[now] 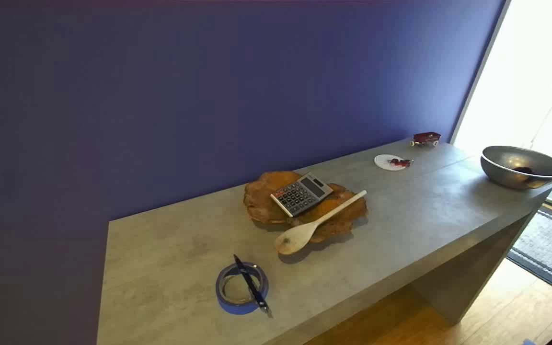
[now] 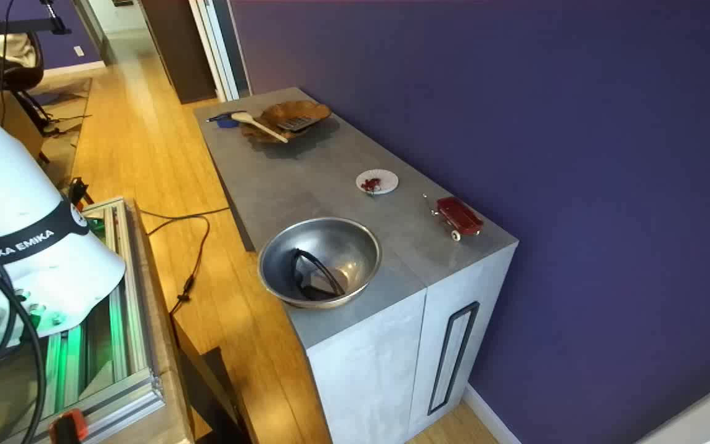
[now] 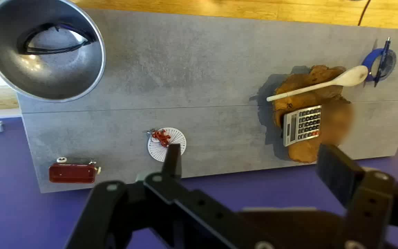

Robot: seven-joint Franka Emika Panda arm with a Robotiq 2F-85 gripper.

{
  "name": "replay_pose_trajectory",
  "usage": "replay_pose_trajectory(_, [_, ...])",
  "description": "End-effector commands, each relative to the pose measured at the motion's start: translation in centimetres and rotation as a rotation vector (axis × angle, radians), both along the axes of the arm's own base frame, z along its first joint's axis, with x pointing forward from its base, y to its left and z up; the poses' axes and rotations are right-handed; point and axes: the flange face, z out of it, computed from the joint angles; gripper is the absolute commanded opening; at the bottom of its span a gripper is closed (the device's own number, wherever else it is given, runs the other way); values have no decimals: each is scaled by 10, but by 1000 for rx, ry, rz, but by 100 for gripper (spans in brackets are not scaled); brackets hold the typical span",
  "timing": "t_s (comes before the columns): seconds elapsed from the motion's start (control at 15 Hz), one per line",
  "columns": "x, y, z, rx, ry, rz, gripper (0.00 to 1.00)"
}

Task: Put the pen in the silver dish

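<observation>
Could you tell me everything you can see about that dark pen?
The pen is slim, straight and blue-black, plastic-looking, with a paler, metallic-looking part at one end. Which end writes I cannot tell. It lies across the top of the blue tape ring, spanning its hole, both ends jutting past the rim. That ring, on the grey tabletop far from the steel bowl, is all I see touching it; the pincer is apart from it.

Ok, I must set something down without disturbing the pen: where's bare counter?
Mainly the wide counter stretch between the silver dish and wooden piece, with the white disc toward the wall. A smaller patch lies between tape ring, wooden piece and wall. Crowded: the spoon's head near the tape ring, which the pen crosses.
</observation>
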Motion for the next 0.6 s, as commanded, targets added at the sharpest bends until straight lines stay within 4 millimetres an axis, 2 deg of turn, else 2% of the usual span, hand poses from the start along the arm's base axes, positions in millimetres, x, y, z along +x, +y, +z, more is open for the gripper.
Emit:
replay_pose_trajectory(0.0, [0, 0, 1, 0, -1, 0, 100])
replay_pose_trajectory(0.33, [0, 0, 1, 0, -2, 0, 100])
replay_pose_trajectory(0.4, [7, 5, -4, -7, 19, 8, 100])
replay_pose_trajectory(0.47, [18, 18, -11, 6, 32, 49, 100])
replay_pose_trajectory(0.53, [34, 44, -26, -13, 66, 81, 100])
